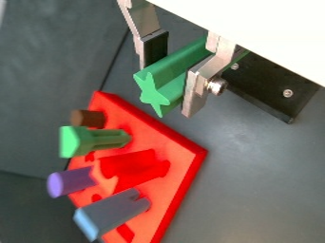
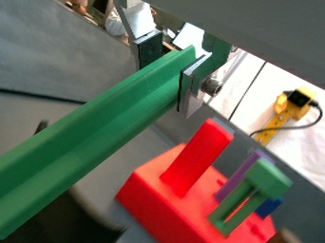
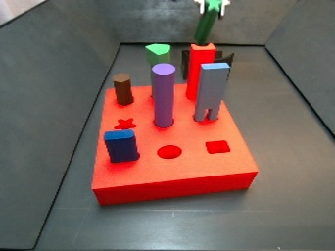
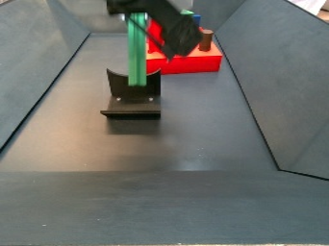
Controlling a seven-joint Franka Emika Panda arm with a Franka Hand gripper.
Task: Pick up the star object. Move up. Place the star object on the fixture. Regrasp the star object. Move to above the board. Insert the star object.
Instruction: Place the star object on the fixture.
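Above the fixture (image 4: pixel 130 101), one star object (image 4: pixel 137 53) clenched in the gripper (image 1: pixel 176 68) jaws, seemingly upright.

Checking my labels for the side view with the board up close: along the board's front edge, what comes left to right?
Blue block → circle hole → square hole. The gripper sits far behind, holding the star object.
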